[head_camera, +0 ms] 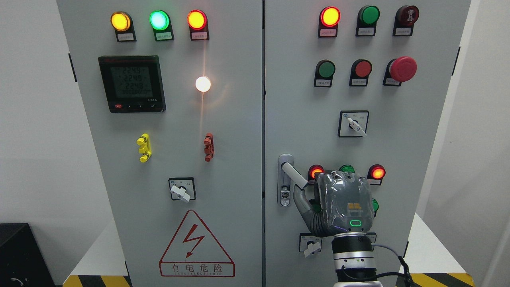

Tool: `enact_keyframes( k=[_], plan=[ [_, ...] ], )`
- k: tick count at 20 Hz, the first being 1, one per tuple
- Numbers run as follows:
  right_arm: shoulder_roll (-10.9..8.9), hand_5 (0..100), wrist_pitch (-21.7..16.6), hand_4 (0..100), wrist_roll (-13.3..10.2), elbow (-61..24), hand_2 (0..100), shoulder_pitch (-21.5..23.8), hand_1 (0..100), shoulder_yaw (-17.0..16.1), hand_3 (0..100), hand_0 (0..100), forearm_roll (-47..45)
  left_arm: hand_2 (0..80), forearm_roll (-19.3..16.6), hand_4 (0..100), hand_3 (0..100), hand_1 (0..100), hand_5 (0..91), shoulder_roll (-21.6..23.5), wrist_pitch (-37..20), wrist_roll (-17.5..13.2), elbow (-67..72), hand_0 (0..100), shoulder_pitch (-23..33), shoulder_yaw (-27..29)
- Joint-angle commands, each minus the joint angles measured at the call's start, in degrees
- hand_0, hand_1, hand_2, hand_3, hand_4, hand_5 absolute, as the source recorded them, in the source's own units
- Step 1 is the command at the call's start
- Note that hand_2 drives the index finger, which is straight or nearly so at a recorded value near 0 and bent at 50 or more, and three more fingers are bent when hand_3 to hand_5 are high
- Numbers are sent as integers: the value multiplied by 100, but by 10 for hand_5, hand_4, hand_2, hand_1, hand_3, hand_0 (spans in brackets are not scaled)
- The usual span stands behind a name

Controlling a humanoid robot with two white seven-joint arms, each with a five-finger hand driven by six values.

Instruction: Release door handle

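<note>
Right hand (346, 203) is sitting just beside the door handle (294, 175), thumb nearly touching its swung-out lever, fingers loosely curled, gripping nothing. Risk: pulling away, that thumb is catching the lever or brushing the lit buttons (377, 172) behind.

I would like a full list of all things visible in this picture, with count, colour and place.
cabinet: one, grey, two doors, centre
door handle: one, white, right door, swung outward
meter: one, black, left door
lamps and buttons: many, yellow, green, red, white, both doors
rotary switches: three, white, both doors
warning sign: one, red triangle, left door
clips: two, yellow and red, left door
right hand: one, grey, thumb near handle, fingers hidden
</note>
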Motion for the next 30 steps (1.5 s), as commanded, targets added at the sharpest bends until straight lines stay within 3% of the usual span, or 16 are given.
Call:
enact_keyframes(
  k=[1, 30],
  plan=[
    [4, 1000, 3, 995, -14, -20, 929, 7, 410, -15, 1000, 557, -4, 0, -1, 0, 0, 556, 0, 0, 1, 1, 167, 120, -149, 0],
    [4, 1000, -6, 992, -6, -38, 929, -2, 390, -120, 1000, 571, -22, 0, -1, 0, 0, 556, 0, 0, 1, 1, 167, 120, -149, 0]
  ],
)
